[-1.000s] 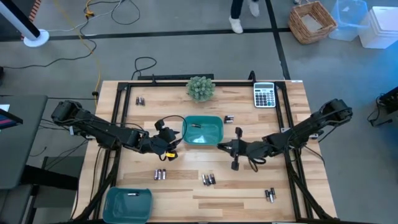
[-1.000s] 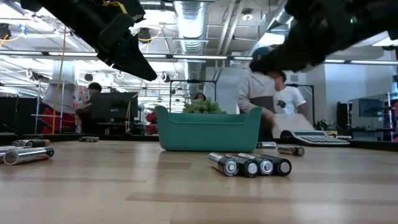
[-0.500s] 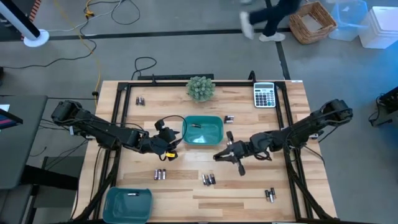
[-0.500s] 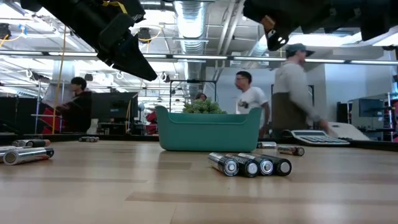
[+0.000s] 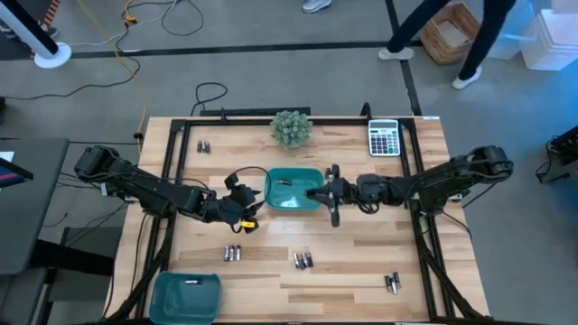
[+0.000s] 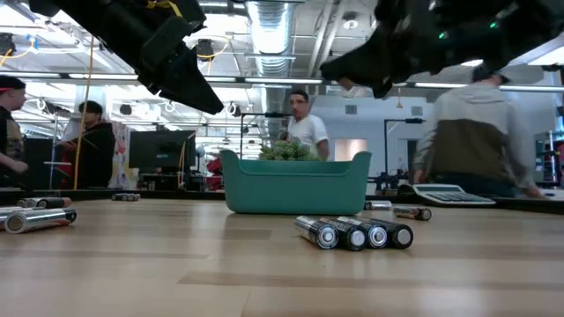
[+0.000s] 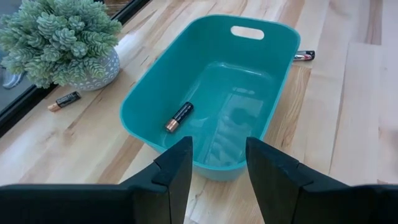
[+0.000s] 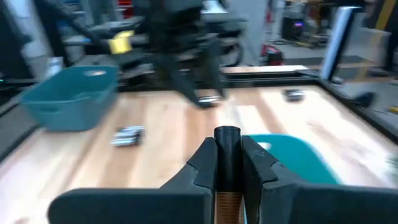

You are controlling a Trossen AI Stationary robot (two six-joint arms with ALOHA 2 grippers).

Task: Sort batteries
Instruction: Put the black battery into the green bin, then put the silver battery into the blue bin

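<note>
Small dark batteries lie in clusters on the wooden table. One battery lies inside the teal tray at the table's middle. My right gripper hangs over that tray's right rim, shut on a battery. My left gripper hovers open and empty just left of the same tray, pointing at it. A second teal tray with one cell stands at the near left corner. My right gripper pinches a battery between its two fingers. The cell lies along the fingers, its dark end poking out past the tips and its copper end back between them. The fingers reach in about level from the table's right. The battery is lifted clear, above the tray.
A potted plant and a grey calculator stand at the far edge. More batteries lie at the far left and right of the middle tray. A black frame runs around the table. People walk in the room behind.
My right gripper, still holding the battery, has swung from the table's right-near part toward the left and the far edge, rising a little, and now stands over the middle tray's right rim. My left gripper has kept still.
</note>
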